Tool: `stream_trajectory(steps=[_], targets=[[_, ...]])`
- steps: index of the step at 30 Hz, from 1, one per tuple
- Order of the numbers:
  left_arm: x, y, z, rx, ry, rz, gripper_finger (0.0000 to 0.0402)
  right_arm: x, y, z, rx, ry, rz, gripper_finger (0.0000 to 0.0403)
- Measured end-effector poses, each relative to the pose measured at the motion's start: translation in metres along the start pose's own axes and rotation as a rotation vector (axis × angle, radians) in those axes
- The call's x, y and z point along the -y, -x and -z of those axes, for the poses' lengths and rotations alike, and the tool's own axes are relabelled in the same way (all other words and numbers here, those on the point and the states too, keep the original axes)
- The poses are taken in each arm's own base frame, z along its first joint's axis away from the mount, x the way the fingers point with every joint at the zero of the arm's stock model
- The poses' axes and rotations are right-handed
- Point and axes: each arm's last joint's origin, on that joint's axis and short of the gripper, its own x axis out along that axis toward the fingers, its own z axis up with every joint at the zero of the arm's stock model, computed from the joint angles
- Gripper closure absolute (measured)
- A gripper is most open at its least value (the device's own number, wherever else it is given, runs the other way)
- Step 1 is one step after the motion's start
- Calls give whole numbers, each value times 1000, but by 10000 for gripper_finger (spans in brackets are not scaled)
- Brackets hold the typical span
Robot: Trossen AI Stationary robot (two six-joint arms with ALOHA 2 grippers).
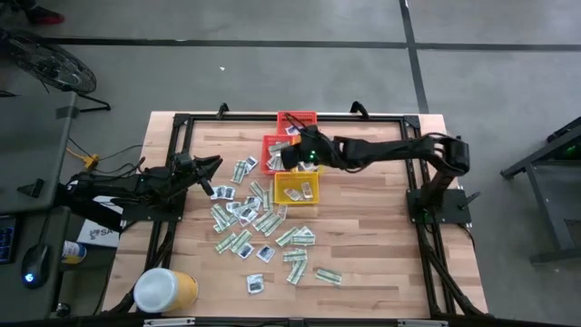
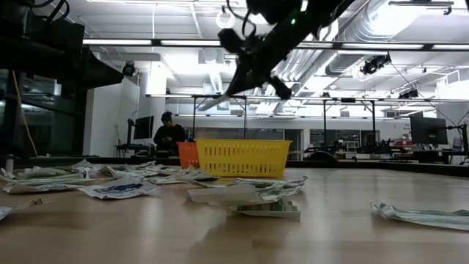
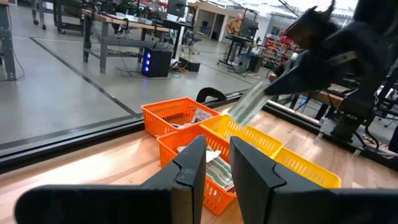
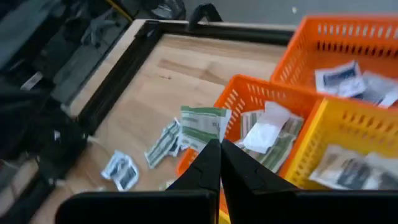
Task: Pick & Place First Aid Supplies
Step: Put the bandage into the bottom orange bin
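Overhead, the right gripper (image 1: 289, 156) hangs over the orange basket (image 1: 272, 153), next to the yellow basket (image 1: 298, 189) and red basket (image 1: 296, 122). Most first aid supplies (image 1: 259, 227) lie scattered on the bench (image 1: 381, 245). The left gripper (image 1: 211, 165) waits near the bench's left edge, fingers slightly apart and empty.

From bench height, the right gripper (image 2: 238, 84) is raised above the baskets with a pale packet (image 2: 216, 100) trailing from it.

In the left wrist view, that green-and-white packet (image 3: 249, 106) slants down toward the yellow basket's rim.

In the right wrist view, the fingers (image 4: 208, 163) are pinched together on the packet's (image 4: 204, 124) edge, over the orange basket's outer wall. Released here, it could catch that wall and slide onto the bench.
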Motion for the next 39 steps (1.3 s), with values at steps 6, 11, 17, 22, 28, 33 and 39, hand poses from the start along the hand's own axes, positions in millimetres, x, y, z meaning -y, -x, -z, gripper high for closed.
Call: stream_trajectory(steps=[6,11,17,22,28,33,39], targets=[[0,0,0,-1,0,4,328,16,-31,6,-22,-183,25,403],[0,0,0,-1,0,4,328,29,-53,15,-43,-276,55,402],[0,0,0,-1,0,5,328,36,-70,25,-115,-315,21,383],[0,0,0,-1,0,6,328,36,-71,26,-100,-321,29,335],[0,0,0,-2,0,6,328,27,-65,28,-134,-231,-31,275],[0,0,0,-1,0,6,328,13,-45,29,-247,-102,-116,249],[0,0,0,-2,0,6,328,2,-9,34,-400,109,-138,247]])
